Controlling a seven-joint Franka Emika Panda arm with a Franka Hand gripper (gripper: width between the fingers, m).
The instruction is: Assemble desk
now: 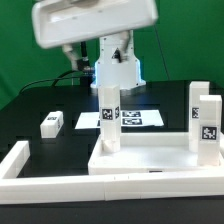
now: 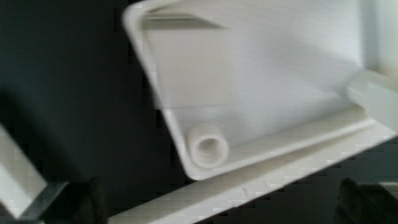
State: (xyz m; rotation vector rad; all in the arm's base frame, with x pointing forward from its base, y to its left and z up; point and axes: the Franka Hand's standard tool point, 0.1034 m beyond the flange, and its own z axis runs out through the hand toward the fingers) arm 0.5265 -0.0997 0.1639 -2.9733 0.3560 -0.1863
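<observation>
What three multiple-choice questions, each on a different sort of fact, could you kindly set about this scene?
1. Where is the loose short white square plastic leg?
A. Inside the wide white rimmed plastic desk top
B. On the black table, at the exterior view's left of the desk top
C. Between the gripper's fingers

2. How many legs stand upright on the desk top?
A. One
B. Five
C. Three

3. What state is the two-finger gripper in?
A. Open, empty
B. Shut on a leg
C. Shut on the desk top

Answers: 1 B, the leg lies alone on the table. 2 C, one stands at the exterior view's left, two at its right. 3 A, the fingertips stand wide apart, holding nothing.
</observation>
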